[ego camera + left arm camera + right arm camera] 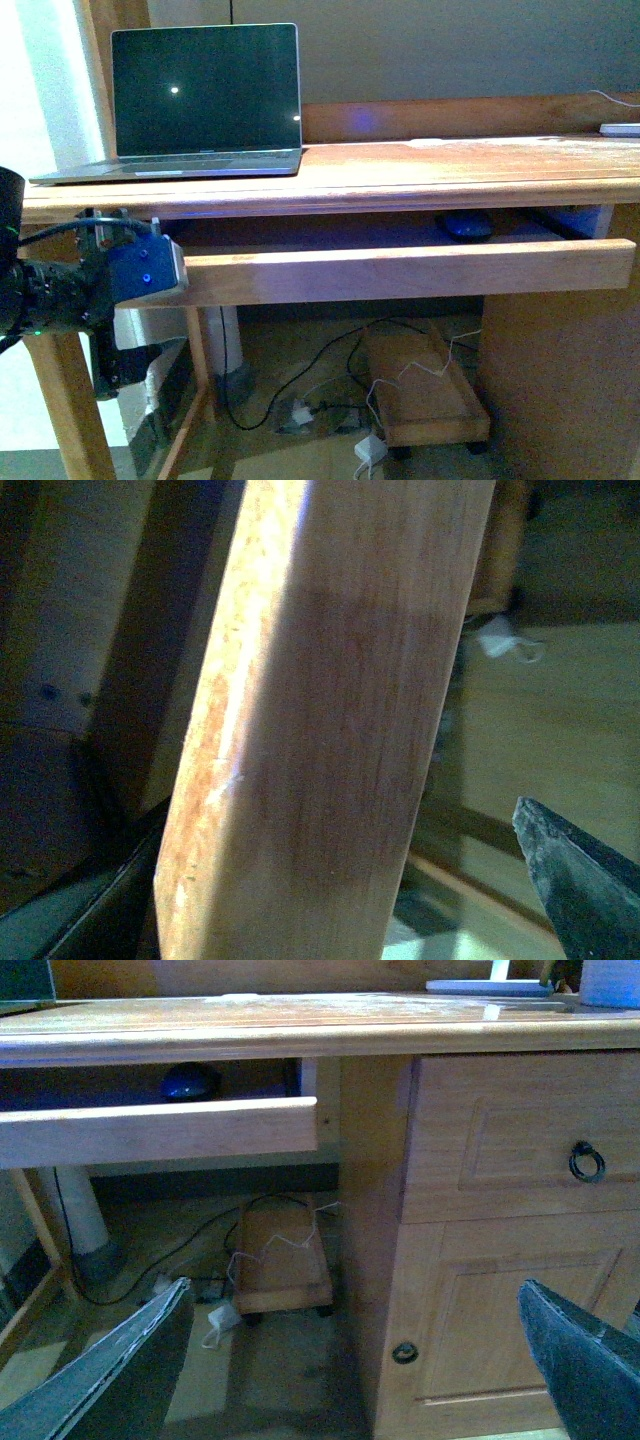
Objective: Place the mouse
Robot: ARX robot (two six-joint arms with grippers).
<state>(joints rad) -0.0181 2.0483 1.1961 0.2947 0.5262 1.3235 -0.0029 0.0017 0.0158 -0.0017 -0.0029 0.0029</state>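
The mouse (pixel 466 225) is a small dark dome lying inside the pulled-out wooden drawer (pixel 400 272) under the desk top, toward its right side. The right wrist view shows the mouse (pixel 190 1081) behind the drawer front (pixel 160 1130). My left gripper (pixel 172 268) is open at the drawer front's left end. In the left wrist view the drawer front (pixel 320 730) runs through the middle of the frame and a finger (pixel 580 885) shows on each side. My right gripper (pixel 350 1360) is open and empty, low in front of the desk, well away from the mouse.
An open laptop (pixel 205 95) stands on the desk top (pixel 450 160) at the left. A cabinet door (pixel 500 1290) and a ring-handled drawer (pixel 587 1161) stand to the right. Cables (pixel 320 410) and a low wooden trolley (pixel 425 385) lie on the floor.
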